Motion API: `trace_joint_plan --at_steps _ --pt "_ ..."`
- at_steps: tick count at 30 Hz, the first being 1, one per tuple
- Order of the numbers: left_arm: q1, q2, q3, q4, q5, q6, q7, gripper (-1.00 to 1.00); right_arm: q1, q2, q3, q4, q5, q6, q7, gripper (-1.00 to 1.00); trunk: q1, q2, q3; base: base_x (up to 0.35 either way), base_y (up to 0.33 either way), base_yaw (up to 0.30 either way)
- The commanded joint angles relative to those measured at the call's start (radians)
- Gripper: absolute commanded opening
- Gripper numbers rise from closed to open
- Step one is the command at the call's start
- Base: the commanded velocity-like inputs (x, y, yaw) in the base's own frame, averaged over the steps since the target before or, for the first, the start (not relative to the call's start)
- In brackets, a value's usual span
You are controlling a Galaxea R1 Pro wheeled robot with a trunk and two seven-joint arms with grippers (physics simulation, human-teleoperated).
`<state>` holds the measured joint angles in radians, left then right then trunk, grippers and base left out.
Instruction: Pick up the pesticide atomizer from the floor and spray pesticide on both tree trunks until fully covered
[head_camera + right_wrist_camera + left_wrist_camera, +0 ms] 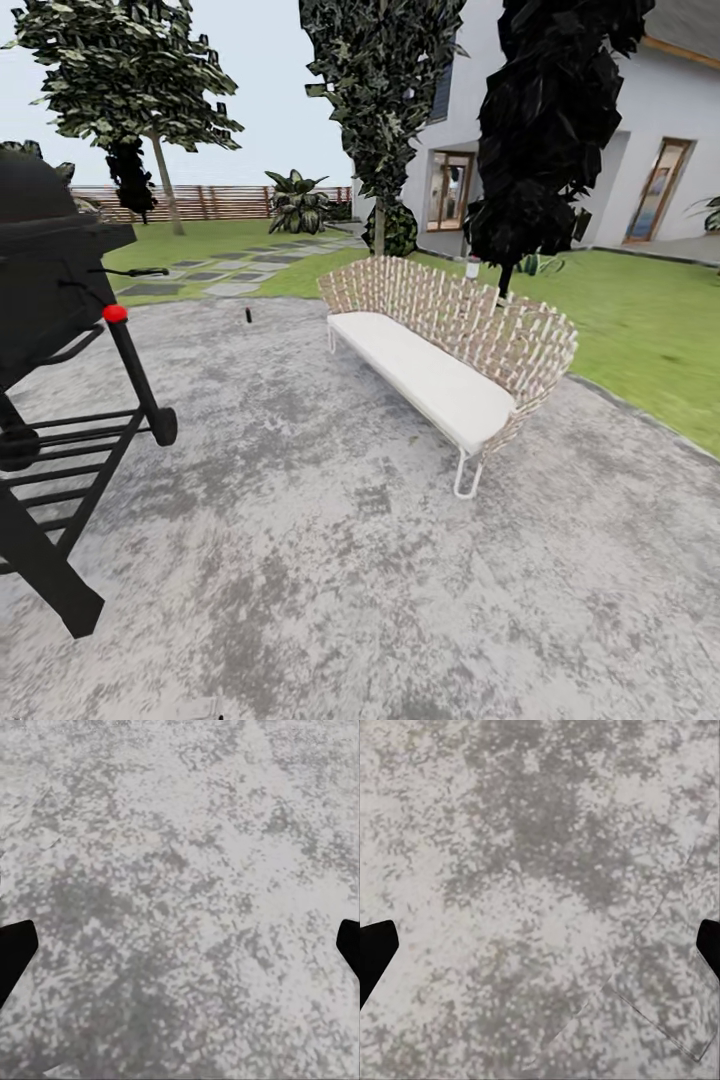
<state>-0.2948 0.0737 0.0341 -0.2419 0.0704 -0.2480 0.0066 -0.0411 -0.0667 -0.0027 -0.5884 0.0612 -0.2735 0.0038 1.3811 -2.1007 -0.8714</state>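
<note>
So the sprayer: best guess is that small dark upright thing [248,316] standing on the paving, way out past the far end of the sofa, close to where the grey patio meets the grass. It's too tiny from here to say for sure, so treat that as a maybe. There's also a small pale bottle-like thing [472,268] poking up behind the sofa back, can't tell what that is either.

If it is a hand sprayer, I'd expect a light plastic bottle, stiff enough but smooth and a bit slippery, top-heavy and easy to knock over. I'd grab it around the body or neck below the trigger, squarely, so the nozzle stays free to point at a trunk.

Working outward: the woven sofa [450,350] with the white cushion sits mid-patio, a black grill on wheels [60,400] is close on the left. Beyond that the lawn [640,320], stepping stones [215,270] and the slatted fence [210,200]. One leafy tree [130,80] stands back left by the fence; dark narrow ones stand behind the sofa near the house [660,140].

Both claws are spread wide with nothing in them: left gripper [540,945] and right gripper [180,945] just show black fingertips at the frame edges over speckled concrete [330,560]. Robot's got some driving to do first.
</note>
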Motion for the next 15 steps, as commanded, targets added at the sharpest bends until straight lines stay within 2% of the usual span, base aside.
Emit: trace_joint_plan --at_steps 1,6,15 --pt "-0.001 0.000 0.000 0.001 0.010 -0.003 -0.001 1.00 0.000 0.000 0.000 0.001 0.006 -0.003 0.000 1.00 0.000 0.000 -0.001 0.323 -0.112 0.274" --pt "-0.001 -0.001 -0.002 0.001 0.014 -0.004 -0.002 1.00 0.000 0.000 0.000 0.001 0.006 -0.003 0.001 1.00 0.000 0.000 -0.001 0.259 -0.070 0.273" --pt "-0.001 -0.006 -0.004 0.000 0.015 -0.004 -0.003 1.00 0.000 0.001 0.000 0.001 0.006 -0.003 0.001 1.00 0.000 0.000 -0.001 0.030 -0.006 0.273"
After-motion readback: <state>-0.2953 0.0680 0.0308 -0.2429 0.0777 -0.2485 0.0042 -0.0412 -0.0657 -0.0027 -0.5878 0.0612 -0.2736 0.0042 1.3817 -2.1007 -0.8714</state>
